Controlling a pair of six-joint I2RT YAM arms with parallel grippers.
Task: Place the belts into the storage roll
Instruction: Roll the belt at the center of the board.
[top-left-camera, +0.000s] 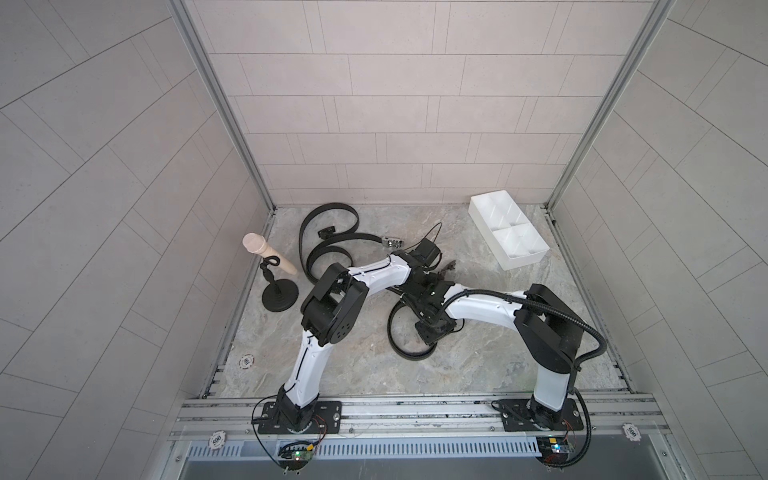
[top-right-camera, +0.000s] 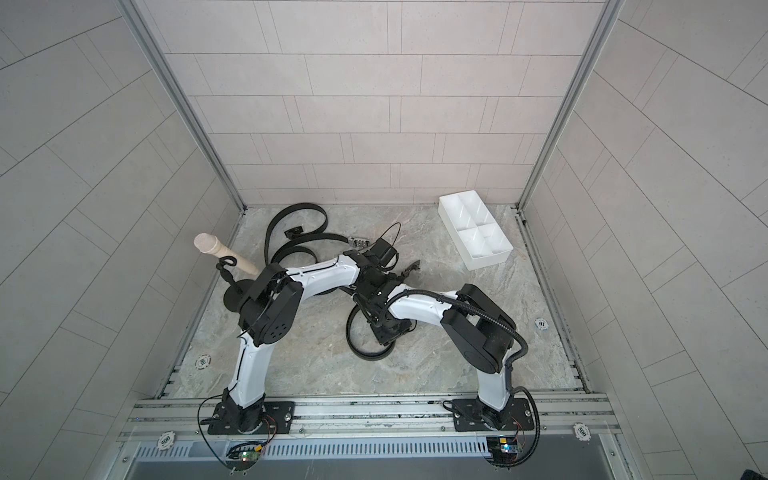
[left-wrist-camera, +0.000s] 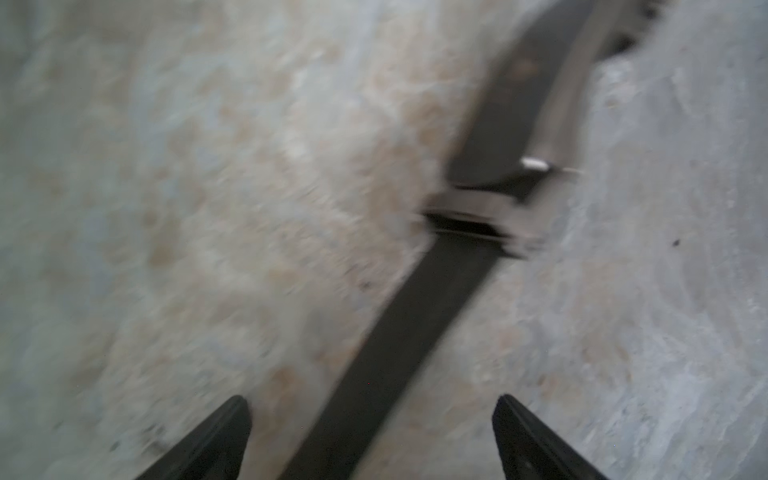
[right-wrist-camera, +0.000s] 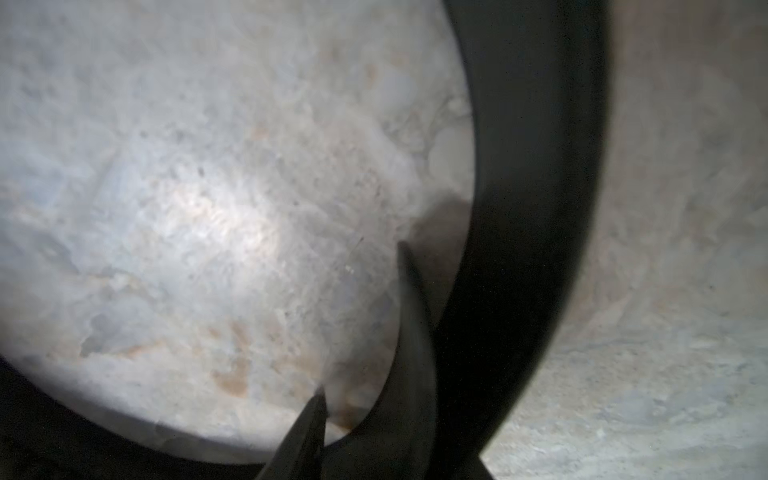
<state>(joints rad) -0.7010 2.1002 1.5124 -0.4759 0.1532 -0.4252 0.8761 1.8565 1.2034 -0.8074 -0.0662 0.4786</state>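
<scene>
Two white-and-black robot arms bend low over a marbled grey stone-look tabletop (top-left-camera: 365, 374) inside a tiled booth.

By the look of things, no part of the job is finished. The white rectangular plastic storage tray (top-left-camera: 482, 220), divided into four compartments, sits empty in both top views. It is well apart from both hands, beyond the right hand toward the back corner.

All three belts lie loose on the tabletop:
- A long black belt with a dark buckle (top-left-camera: 332, 208) sprawls in wide loops beyond the left hand.
- A second black belt ending in a silvery buckle (top-left-camera: 392, 241) lies close beside the left arm's wrist.
- A third black belt curled into an open ring (top-left-camera: 405, 354) rests under the right arm's wrist.

The left hand (left-wrist-camera: 371, 403) is spread wide and grips nothing. In its wrist view (badly blurred) a flat black strap (left-wrist-camera: 415, 316) runs between the two dark fingertips. A silvery metal clasp (left-wrist-camera: 478, 216) lies just ahead of the hand. I cannot tell which belt this strap belongs to.

The right hand (right-wrist-camera: 360, 318) is partly spread, with bare tabletop between its pointed tips, and it holds nothing. The ring-shaped belt sweeps just beside one finger (right-wrist-camera: 411, 311), and I cannot tell whether they touch.

My reading is that every belt has yet to be gathered, carried across and set into a compartment.
</scene>
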